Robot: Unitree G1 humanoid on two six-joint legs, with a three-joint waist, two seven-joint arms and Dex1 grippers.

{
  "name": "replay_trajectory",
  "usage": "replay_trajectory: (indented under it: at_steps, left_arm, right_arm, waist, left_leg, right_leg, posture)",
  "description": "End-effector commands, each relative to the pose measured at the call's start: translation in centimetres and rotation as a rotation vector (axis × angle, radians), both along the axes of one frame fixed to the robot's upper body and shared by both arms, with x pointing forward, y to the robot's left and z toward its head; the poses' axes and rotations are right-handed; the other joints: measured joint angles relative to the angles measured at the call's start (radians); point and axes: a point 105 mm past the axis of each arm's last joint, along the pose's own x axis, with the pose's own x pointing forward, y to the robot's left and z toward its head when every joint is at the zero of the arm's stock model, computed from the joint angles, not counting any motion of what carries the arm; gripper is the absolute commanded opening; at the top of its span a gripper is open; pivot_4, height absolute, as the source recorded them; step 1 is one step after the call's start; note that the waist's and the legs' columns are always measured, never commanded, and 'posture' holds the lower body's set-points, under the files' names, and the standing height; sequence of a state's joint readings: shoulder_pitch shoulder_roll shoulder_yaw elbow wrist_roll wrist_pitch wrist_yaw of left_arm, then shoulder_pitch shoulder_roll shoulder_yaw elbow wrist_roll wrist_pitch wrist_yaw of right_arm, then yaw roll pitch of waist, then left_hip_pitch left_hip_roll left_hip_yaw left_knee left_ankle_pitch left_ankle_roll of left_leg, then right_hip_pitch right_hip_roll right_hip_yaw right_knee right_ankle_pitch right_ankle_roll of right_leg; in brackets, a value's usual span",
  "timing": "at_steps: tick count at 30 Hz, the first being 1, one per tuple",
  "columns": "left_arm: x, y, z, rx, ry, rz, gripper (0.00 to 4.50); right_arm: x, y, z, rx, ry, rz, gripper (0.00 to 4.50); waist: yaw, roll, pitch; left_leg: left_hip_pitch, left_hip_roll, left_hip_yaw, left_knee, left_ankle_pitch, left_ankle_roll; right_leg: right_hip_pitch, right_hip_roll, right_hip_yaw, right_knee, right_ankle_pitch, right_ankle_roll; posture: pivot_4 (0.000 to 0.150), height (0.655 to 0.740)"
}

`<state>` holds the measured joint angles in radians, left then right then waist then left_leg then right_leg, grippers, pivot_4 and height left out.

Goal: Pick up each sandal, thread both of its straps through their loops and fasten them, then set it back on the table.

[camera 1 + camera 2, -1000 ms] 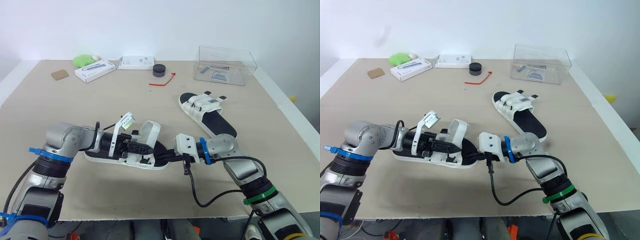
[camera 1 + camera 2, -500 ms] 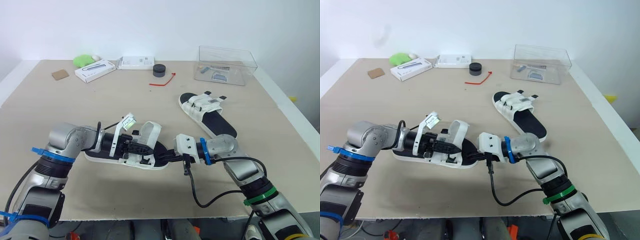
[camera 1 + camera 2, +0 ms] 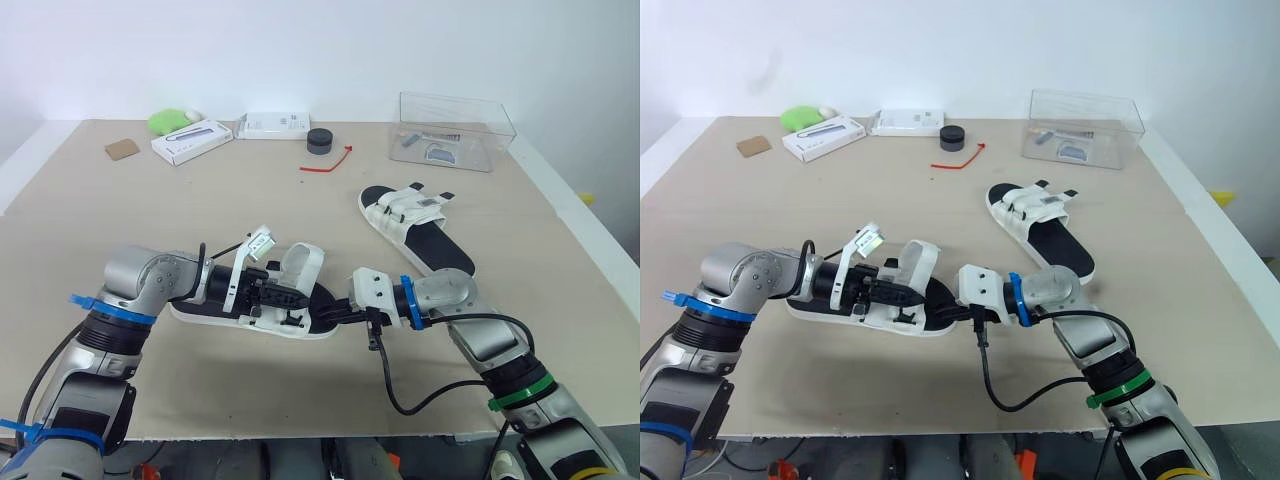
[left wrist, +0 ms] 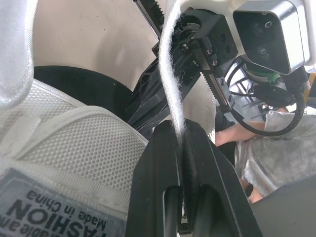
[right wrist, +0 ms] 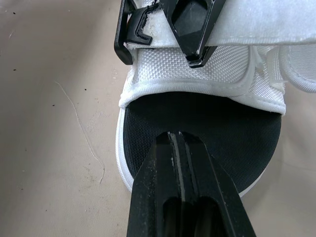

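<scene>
My left end effector (image 3: pixel 292 297) was clamped on a white fabric strap (image 4: pixel 170 74) of the near white sandal with a black footbed (image 3: pixel 300 330). The strap's thin edge was pinched between both fingers (image 4: pixel 158 163) and rose out of them. That sandal lay on the beige desk (image 3: pixel 200 210) at front centre, with its straps standing up off the footbed. A black plastic buckle (image 5: pixel 129 34) sat at the strap's end, just beside my left fingertips.

My right end effector (image 5: pixel 180 138) was at the sandal's open end. Its fingers were pressed together with no gap and their tips were over the black footbed; I could not tell whether they touched it.

The second white sandal (image 3: pixel 415 228) lay flat on the desk farther back on my right, well apart from both end effectors, with its straps across it. Behind it stood a clear plastic box (image 3: pixel 455 130). A red tie (image 3: pixel 325 162) lay near a small black round object (image 3: pixel 319 140).
</scene>
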<state>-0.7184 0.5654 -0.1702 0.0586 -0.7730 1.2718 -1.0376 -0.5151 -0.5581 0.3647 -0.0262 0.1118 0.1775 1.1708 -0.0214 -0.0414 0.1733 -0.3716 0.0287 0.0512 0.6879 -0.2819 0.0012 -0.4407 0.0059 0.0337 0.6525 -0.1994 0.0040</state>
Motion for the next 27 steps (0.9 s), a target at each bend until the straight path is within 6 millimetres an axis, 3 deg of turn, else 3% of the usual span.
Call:
replay_trajectory:
  at_steps: [1,16,27]
  left_arm:
    - [-0.6,-0.3,0.6,-0.007,-0.016,-0.047,0.16]
    - [-1.1,0.4,-1.3,0.065,-0.067,-0.074,0.16]
    - [-3.2,0.6,-1.1,0.034,-0.121,-0.226,0.16]
  right_arm:
    - [0.0,0.0,-0.1,-0.004,-0.002,-0.005,0.00]
    - [0.2,-0.1,0.0,-0.008,-0.002,-0.005,0.00]
    - [0.4,-0.4,0.2,-0.016,-0.006,-0.009,0.00]
  waist:
    - [0.000,0.000,0.000]
    - [0.000,0.000,0.000]
    - [0.000,0.000,0.000]
  left_leg:
    - [0.000,0.000,0.000,0.000,0.000,0.000]
    - [0.000,0.000,0.000,0.000,0.000,0.000]
    - [0.000,0.000,0.000,0.000,-0.001,0.001]
  right_leg:
    - [0.000,0.000,0.000,0.000,0.000,0.000]
    - [0.000,0.001,0.000,0.000,-0.001,0.000]
    - [0.000,0.001,0.000,0.000,-0.001,-0.001]
  posture:
    - [0.150,0.7400]
    - [0.150,0.7400]
    - [0.150,0.7400]
